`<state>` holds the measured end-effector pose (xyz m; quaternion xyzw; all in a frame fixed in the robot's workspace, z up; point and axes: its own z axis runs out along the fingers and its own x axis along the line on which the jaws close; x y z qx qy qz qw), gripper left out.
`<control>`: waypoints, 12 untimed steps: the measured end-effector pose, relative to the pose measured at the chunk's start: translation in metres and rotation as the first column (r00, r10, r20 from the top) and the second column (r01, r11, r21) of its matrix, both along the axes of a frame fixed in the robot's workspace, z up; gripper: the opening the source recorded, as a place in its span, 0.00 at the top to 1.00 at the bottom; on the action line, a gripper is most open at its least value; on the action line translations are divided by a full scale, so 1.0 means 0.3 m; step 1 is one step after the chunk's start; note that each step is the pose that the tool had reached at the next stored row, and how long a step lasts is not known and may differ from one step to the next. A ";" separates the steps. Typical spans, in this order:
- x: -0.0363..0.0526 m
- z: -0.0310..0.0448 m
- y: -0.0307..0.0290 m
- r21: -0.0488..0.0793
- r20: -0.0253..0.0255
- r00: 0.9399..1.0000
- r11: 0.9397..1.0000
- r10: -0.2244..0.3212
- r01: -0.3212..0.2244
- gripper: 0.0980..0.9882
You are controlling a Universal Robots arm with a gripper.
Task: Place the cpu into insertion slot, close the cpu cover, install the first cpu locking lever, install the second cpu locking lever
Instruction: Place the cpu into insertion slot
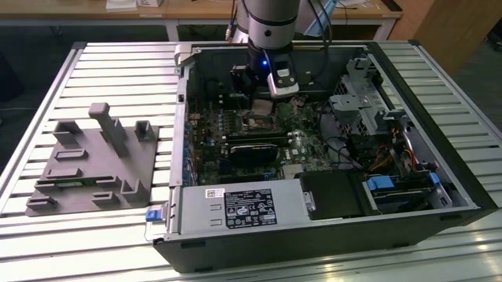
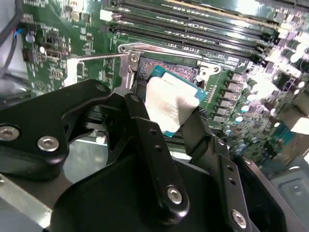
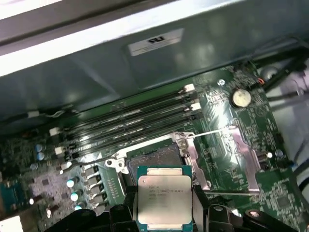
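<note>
My gripper point(image 3: 164, 215) is shut on the cpu point(image 3: 164, 199), a pale silver-beige square chip on a green base, pinched at two opposite edges by black fingers point(image 3: 126, 209). In the second wrist view the gripper point(image 2: 169, 121) holds the cpu point(image 2: 171, 101) tilted just above the insertion slot point(image 2: 166, 67). The insertion slot point(image 3: 153, 157) lies bare, dark in the middle with a silvery rim. The cpu cover point(image 3: 195, 162) is flipped open beside it, thin lever rods point(image 3: 212, 131) standing free. In the exterior view the gripper point(image 1: 261, 108) hangs inside the case over the slot point(image 1: 255, 122).
Long black memory slots point(image 3: 130, 121) run just beyond the socket. A coin battery point(image 3: 240, 97) sits on the board. The open case holds a black card point(image 1: 251, 147), a power supply point(image 1: 243, 208) and a drive cage point(image 1: 361, 106). A grey fixture plate point(image 1: 94, 158) lies at the exterior view's left.
</note>
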<state>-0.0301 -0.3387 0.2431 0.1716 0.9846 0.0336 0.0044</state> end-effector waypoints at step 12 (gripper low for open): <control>0.000 -0.005 0.000 -0.001 0.000 0.979 0.979 -0.205 0.205 0.51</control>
